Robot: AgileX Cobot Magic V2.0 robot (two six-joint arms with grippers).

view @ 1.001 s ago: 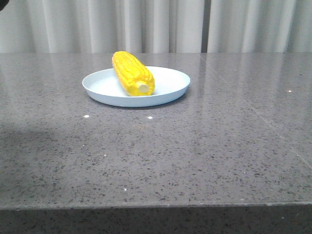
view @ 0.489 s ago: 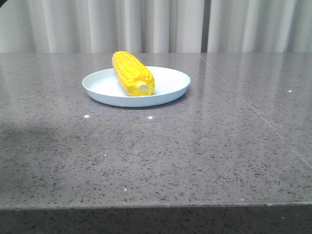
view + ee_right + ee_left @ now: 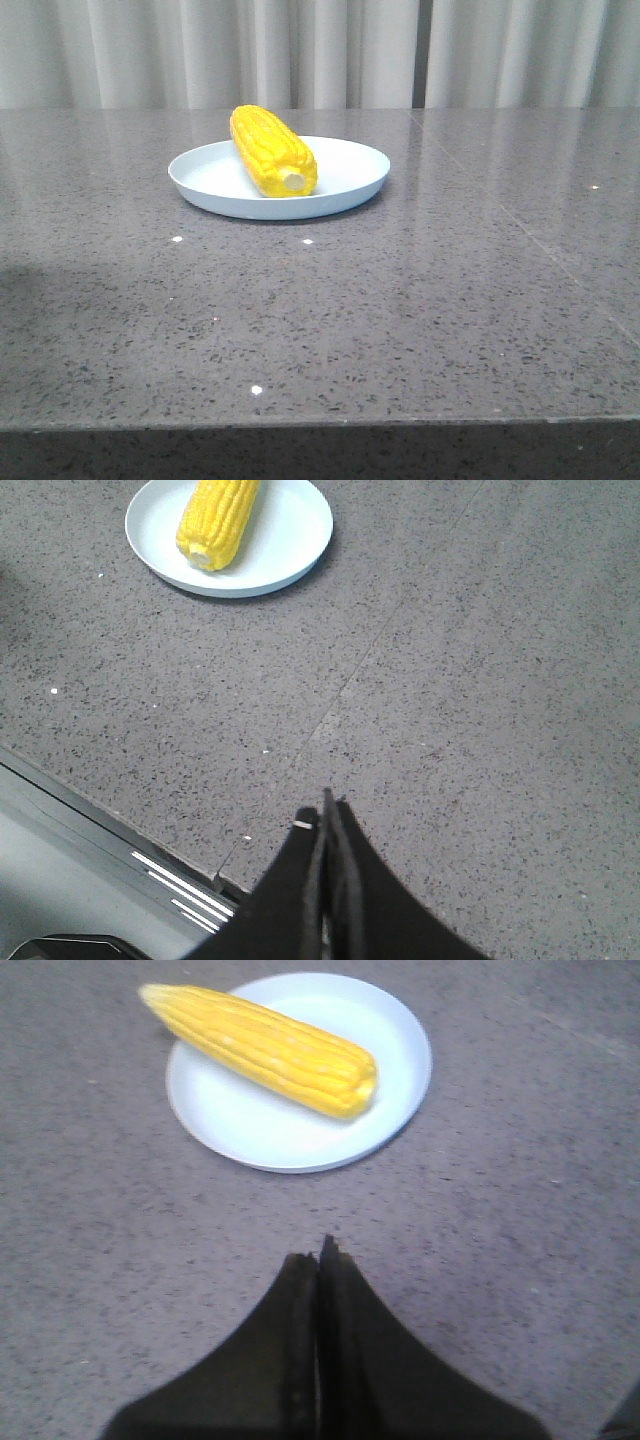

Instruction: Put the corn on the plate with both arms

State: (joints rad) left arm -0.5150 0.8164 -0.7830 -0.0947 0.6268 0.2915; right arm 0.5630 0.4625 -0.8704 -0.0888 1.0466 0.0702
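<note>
Judging by how things lie, I'm at the closing step: the corn cob rests on the pale blue plate, which sits on the grey speckled surface. Its long axis runs diagonally, stub end toward me, tapered tip overhanging the far rim. Left end effector and right end effector are both clenched, grasping nothing, well apart from the plate. Next I'd simply park both arms.
</note>
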